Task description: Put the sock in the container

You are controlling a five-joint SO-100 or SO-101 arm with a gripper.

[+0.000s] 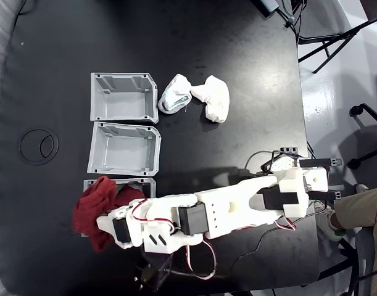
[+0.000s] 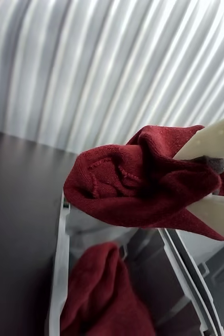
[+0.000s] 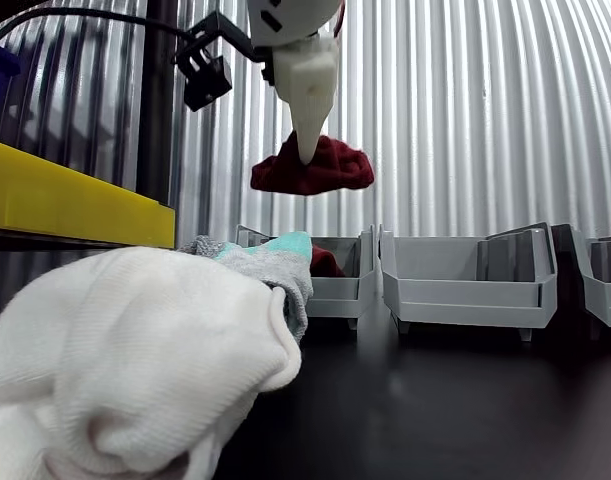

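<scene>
Pincer (image 2: 209,181) clamped on the dark red sock (image 2: 138,184), I hold it bunched in the air, with my two pale fingers (image 2: 211,142) biting into its right end in the wrist view. From the grip, the bulk of the sock runs toward 9 o'clock in that view, so its long axis lies roughly level and in line with my fingers rather than hanging down in a tail. The relation that matters is the drop line: in the wrist view the grey container (image 2: 59,252) sits at about 6 o'clock from the sock, its near rim just under the fabric, with a second dark red sock (image 2: 98,294) already lying inside. In the fixed view the held sock (image 1: 95,206) overlaps the lowest of three grey bins (image 1: 134,184), but its free end reaches past that bin's left wall toward 8 o'clock, out over the black tabletop (image 1: 46,246). In the other view the sock (image 3: 315,168) hangs well above the bin (image 3: 337,285), at 12 o'clock from it. I judge that letting go from here risks draping the free end over the wall; shifting toward 3 o'clock in the fixed view first looks safer.
</scene>
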